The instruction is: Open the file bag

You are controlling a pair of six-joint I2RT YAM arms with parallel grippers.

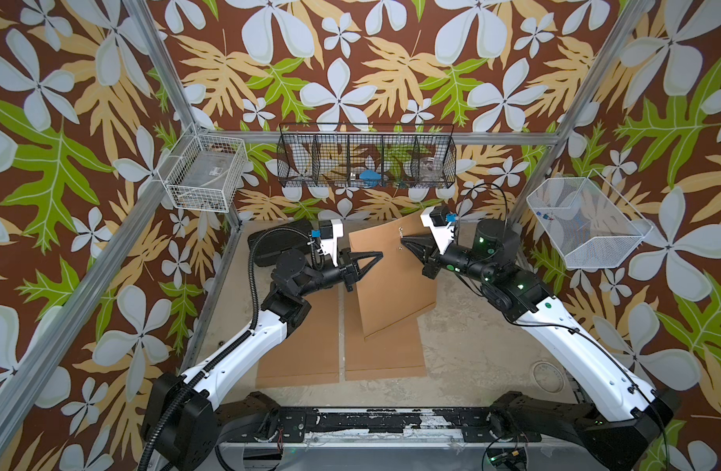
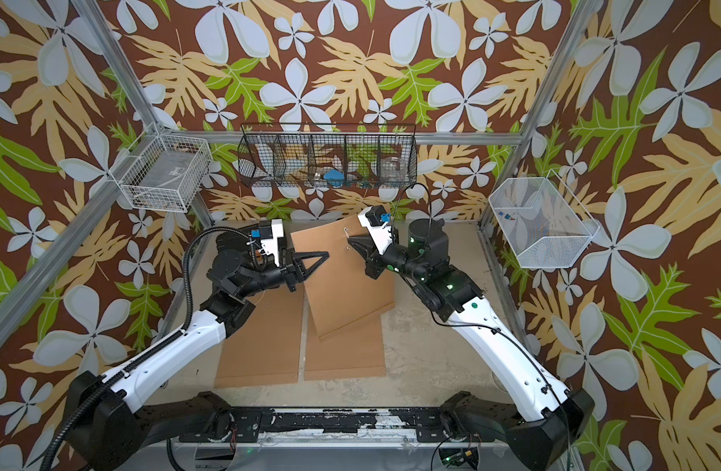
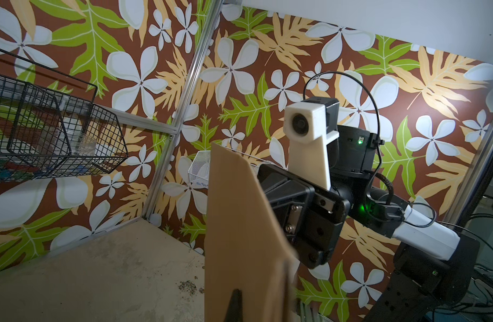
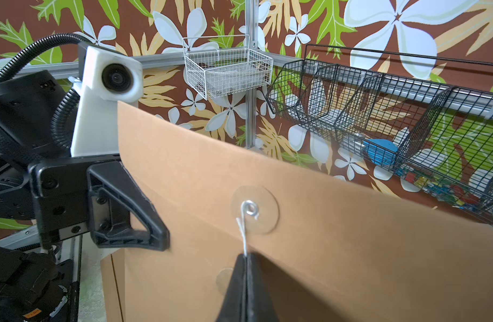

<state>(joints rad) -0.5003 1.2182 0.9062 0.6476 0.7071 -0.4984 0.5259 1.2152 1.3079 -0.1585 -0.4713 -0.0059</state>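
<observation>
String caught
My left pincer (image 1: 376,257) clamps the brown paper file bag (image 1: 395,293) steady — right pincer (image 4: 246,260) pinches its white string (image 4: 243,237).

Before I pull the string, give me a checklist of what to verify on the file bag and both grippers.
1. Left gripper shut on the file bag edge, bag held up: ok.
2. Right gripper shut on the string: ok.
3. String leads from the upper disc into that grip: ok.
4. String free of the lower disc: cannot tell, the gripper hides it.
5. Flap open: not ok, it lies flat.
</observation>
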